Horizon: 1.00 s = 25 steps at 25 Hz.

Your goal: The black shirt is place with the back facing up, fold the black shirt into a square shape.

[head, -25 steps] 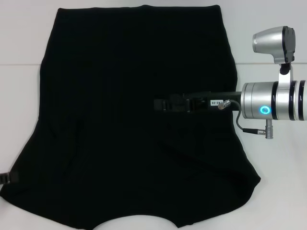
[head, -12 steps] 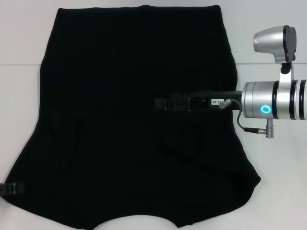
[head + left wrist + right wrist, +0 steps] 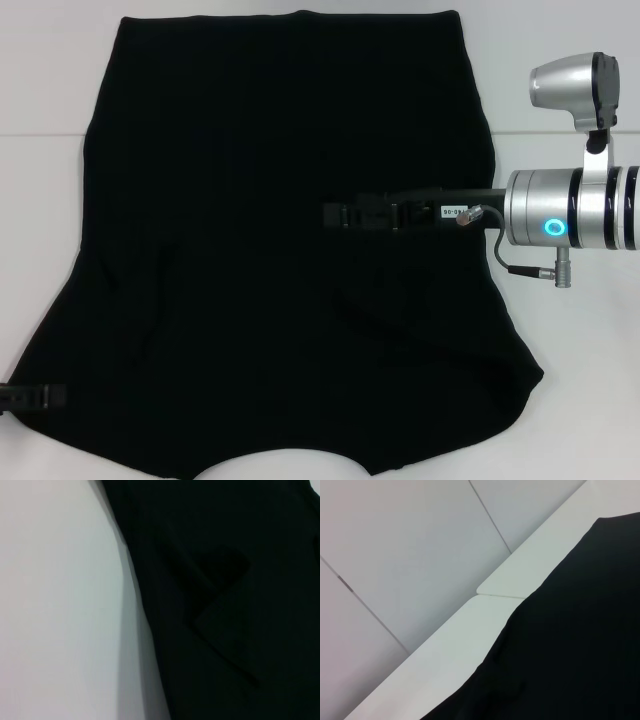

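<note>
A plain white worktop (image 3: 560, 60) is seen, evenly lit, with a faint seam line running across it in the head view. In the right wrist view, 2 worktop slabs (image 3: 505, 587) are butted together at rounded corners, and a pale grey panelled wall (image 3: 410, 545) with thin joint lines is seen behind.

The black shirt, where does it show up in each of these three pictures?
Head view: the black shirt fills most of the picture, spread on the white table.
Left wrist view: it covers one side.
Right wrist view: it fills one corner.
Shared landmark: the shirt's edge against the table.
</note>
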Available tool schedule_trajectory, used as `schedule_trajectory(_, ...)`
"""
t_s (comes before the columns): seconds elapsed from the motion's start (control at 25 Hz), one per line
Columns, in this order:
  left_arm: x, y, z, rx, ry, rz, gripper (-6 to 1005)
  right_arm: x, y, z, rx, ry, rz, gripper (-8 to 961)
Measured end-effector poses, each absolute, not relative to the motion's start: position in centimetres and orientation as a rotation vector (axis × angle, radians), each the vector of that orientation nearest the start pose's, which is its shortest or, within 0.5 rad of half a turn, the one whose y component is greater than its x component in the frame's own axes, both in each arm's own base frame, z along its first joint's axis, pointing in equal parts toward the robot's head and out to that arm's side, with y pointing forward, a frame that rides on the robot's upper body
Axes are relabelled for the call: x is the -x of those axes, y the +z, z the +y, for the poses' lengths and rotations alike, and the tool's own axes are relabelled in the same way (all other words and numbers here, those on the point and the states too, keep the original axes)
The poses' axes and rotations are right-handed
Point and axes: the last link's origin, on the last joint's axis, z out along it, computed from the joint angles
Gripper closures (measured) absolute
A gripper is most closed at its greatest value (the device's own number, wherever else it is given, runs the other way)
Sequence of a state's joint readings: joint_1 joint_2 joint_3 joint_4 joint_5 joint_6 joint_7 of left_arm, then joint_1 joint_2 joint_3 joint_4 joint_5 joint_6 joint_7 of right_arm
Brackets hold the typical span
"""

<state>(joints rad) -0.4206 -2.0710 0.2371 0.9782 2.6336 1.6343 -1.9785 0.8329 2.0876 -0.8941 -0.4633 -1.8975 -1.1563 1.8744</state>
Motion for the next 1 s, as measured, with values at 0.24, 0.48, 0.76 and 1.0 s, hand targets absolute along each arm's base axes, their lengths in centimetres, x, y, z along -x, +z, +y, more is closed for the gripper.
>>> schedule_trajectory(0.24, 37.8, 8.4, 26.9, 2.146, -0.219, -1.590, 209, -18.1, -5.4, 40.9, 2.604, 0.655, 1.145, 159)
schedule_trajectory(0.48, 37.8, 8.2, 26.9, 2.150, -0.208, -1.598, 432, -18.3, -5.4, 40.8, 2.604, 0.654, 1.153, 162)
schedule_trajectory(0.76, 37.8, 8.1, 26.9, 2.141, -0.221, -1.610, 650, -20.6, -4.2, 39.6, 2.597, 0.649, 1.240, 166)
schedule_trajectory(1.0, 37.7, 8.1, 27.0, 2.135, -0.238, -1.619, 897, -24.4, -1.5, 37.3, 2.557, 0.677, 1.384, 169)
